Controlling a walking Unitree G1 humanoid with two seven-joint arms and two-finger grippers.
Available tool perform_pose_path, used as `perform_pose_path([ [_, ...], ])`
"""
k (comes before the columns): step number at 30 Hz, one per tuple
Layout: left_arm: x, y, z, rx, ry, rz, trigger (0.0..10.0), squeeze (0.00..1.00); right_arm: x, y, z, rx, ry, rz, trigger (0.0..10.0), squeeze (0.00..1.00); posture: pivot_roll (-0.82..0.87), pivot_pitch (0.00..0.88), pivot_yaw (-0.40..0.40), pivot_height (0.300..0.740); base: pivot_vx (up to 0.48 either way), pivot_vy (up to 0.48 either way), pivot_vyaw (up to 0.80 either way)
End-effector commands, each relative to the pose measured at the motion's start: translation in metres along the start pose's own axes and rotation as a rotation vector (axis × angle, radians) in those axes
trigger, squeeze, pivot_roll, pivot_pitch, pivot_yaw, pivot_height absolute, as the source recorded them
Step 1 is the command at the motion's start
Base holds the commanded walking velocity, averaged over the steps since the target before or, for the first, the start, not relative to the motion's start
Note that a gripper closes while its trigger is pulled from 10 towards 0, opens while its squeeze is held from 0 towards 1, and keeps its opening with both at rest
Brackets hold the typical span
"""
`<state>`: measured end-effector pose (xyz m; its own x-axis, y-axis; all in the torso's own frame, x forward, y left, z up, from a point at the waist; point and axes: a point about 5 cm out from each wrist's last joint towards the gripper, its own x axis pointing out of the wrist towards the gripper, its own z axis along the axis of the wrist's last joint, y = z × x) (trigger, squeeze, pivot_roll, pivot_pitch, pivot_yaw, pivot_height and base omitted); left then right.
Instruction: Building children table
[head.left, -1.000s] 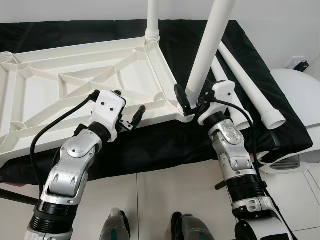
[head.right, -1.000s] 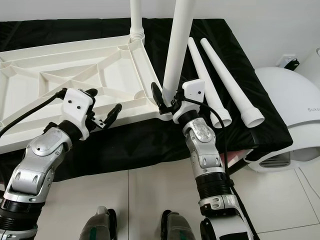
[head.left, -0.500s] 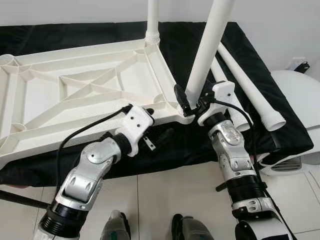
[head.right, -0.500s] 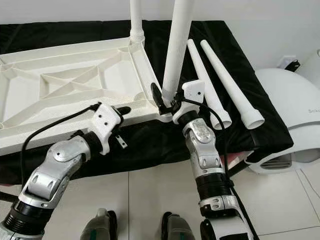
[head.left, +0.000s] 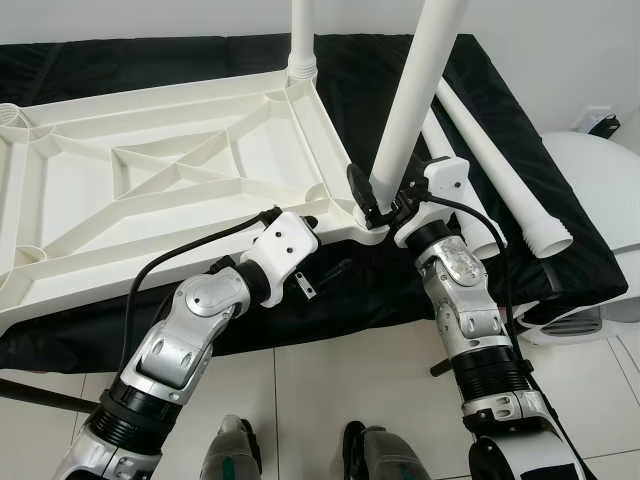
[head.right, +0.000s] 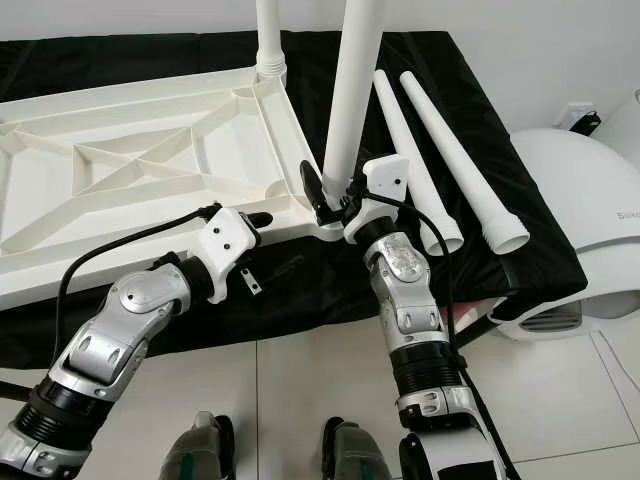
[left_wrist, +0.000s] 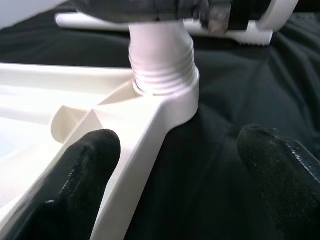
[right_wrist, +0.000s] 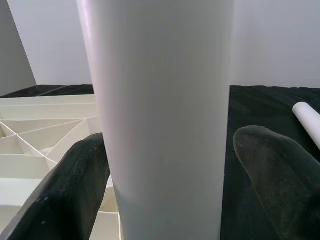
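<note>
White plastic tabletop (head.left: 150, 190) lies upside down, ribbed underside up, on a black cloth (head.left: 520, 190) spread over a low surface. One leg (head.left: 300, 35) stands in the far corner socket; a second leg (head.left: 415, 90) rises from the near corner socket (left_wrist: 167, 92), leaning slightly. The right gripper (head.left: 383, 207) has its fingers (right_wrist: 65, 190) on either side of this leg's base, apparently grasping it. The left gripper (head.left: 330, 268) hovers just beside the near edge below that corner, fingers (left_wrist: 82, 170) spread and holding nothing, one over the rim and one over the cloth. Judged from here, the leaning leg could cross-thread or jam if turned off-axis, and the unheld tabletop could slide or spin on the cloth. Two spare legs (head.left: 500, 180) lie on the cloth to the right, close to the right arm's elbow path, with a white rounded appliance (head.left: 600, 200) beyond.
</note>
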<state>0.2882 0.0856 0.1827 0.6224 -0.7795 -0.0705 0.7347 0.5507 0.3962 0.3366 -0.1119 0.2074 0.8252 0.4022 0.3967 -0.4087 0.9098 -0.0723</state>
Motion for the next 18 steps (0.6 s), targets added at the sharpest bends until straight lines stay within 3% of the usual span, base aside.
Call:
perform_pose_path([
  [1,0.001,0.001,-0.003,0.020,0.007,-0.031,10.0,0.00,-0.004,-0.001,-0.003,0.000,0.008,0.000,10.0,0.00,0.05,0.236,-0.018,0.740,0.000,0.000,0.00],
  [18,0.016,0.011,-0.018,0.062,0.045,-0.065,10.0,0.00,-0.004,0.000,-0.002,-0.010,0.006,0.003,10.0,0.00,0.04,0.218,-0.016,0.740,0.000,0.000,0.00],
])
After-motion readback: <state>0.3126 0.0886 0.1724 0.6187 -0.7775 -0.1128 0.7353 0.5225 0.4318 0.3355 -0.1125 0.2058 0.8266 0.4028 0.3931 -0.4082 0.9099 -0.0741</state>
